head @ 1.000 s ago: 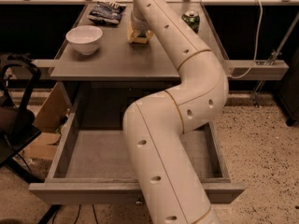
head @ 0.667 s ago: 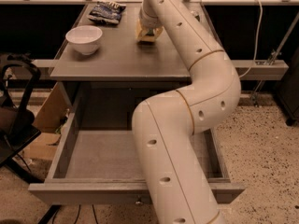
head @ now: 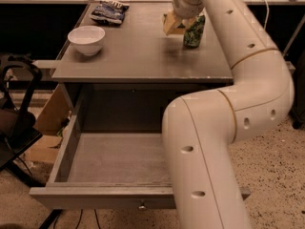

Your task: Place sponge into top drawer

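The sponge [head: 170, 26] hangs tilted at the end of my gripper [head: 175, 20] just above the back right part of the table top [head: 143, 56]. My gripper is shut on the sponge, and the yellow fingers show below the wrist. The top drawer [head: 64, 147] is pulled out wide open below the table front, with its grey floor bare and a small round knob [head: 141, 206] on the front panel. My arm curves down over the drawer's right half and hides it.
A green soda can [head: 193, 31] stands right next to the sponge on its right. A white bowl [head: 86, 38] sits at the table's left, a chip bag [head: 109, 12] at the back. A black chair [head: 16, 104] and a cardboard box [head: 47, 123] are to the left of the drawer.
The gripper has moved right with the sponge, lifting it off the table top until it is beside the green can. The arm has swung right.
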`<state>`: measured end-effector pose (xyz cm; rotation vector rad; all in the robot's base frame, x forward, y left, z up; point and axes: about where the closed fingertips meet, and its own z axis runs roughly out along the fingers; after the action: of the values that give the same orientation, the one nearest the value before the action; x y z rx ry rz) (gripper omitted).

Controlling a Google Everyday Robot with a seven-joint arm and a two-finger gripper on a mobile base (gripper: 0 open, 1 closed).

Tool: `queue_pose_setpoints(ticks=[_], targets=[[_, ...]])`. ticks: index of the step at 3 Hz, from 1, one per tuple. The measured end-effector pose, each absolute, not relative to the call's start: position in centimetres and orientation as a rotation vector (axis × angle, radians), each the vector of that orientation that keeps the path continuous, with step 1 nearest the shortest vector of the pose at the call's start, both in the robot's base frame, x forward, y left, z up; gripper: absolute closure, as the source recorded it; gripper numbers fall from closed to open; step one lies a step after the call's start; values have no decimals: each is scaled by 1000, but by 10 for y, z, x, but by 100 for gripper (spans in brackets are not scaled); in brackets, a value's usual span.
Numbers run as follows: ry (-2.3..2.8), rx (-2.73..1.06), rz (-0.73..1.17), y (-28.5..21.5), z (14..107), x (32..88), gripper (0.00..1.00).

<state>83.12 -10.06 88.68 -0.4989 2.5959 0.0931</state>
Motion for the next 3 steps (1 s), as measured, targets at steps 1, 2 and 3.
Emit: queue_pose_setpoints(ticks=[1, 2, 3], targets=[[2519, -591, 128, -133, 934, 804, 100], [2365, -741, 220, -144, 1000, 766, 100], [2228, -835, 282, -151, 1049, 732, 100]])
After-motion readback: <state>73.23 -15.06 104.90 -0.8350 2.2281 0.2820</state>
